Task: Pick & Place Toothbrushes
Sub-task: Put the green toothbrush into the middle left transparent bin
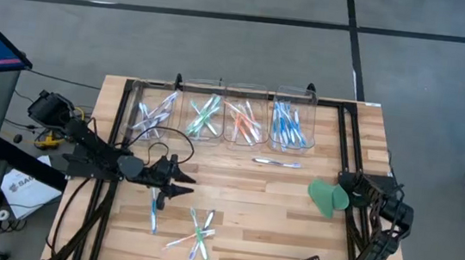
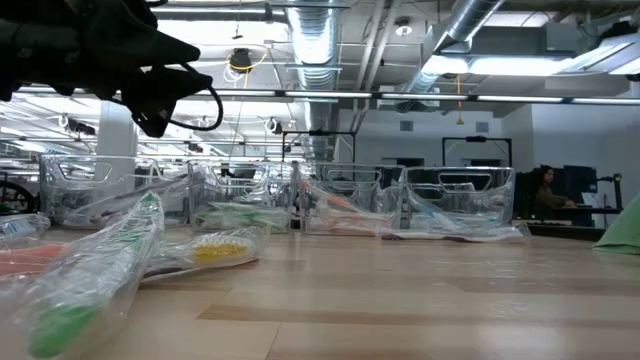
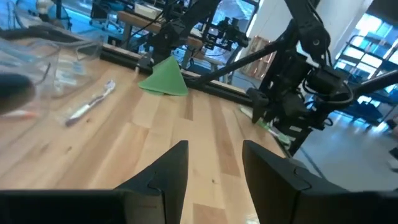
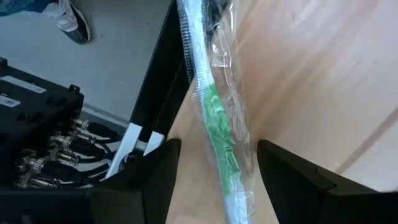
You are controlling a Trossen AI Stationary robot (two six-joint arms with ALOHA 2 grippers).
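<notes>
A light wooden table (image 1: 293,214) fills the centre of the overhead frame, ringed by grey floor.

Along the table's upper edge stand four clear bins (image 1: 223,110) in a row. From left to right they hold purple-accented, green-accented, orange-accented and blue-accented toothbrushes.

The left arm (image 1: 83,149) enters from the left edge of the overhead frame and reaches toward the table's middle left. Its left gripper (image 1: 182,183) hangs above the wood with the two dark fingers (image 3: 171,171) spread apart and nothing between them.

The right arm (image 1: 378,223) is folded at the lower right of the overhead frame, at the table's right edge. The right gripper (image 4: 214,155) has its fingers parted on either side of a wrapped green toothbrush (image 4: 217,124) lying at the table edge; whether the fingers touch the wrapper cannot be told.

A flat green leaf-shaped piece (image 1: 326,197) lies on the right part of the table, just beside the right arm.

Loose toothbrushes lie on the wood. A small heap of toothbrushes with differently coloured accents sits at lower centre. A blue-accented toothbrush (image 1: 155,208) lies just below the left gripper. One single toothbrush (image 1: 277,161) lies just below the blue bin.

In the table-level view, wrapped toothbrushes (image 2: 100,260) lie large at the lower left, with the bins behind them.
</notes>
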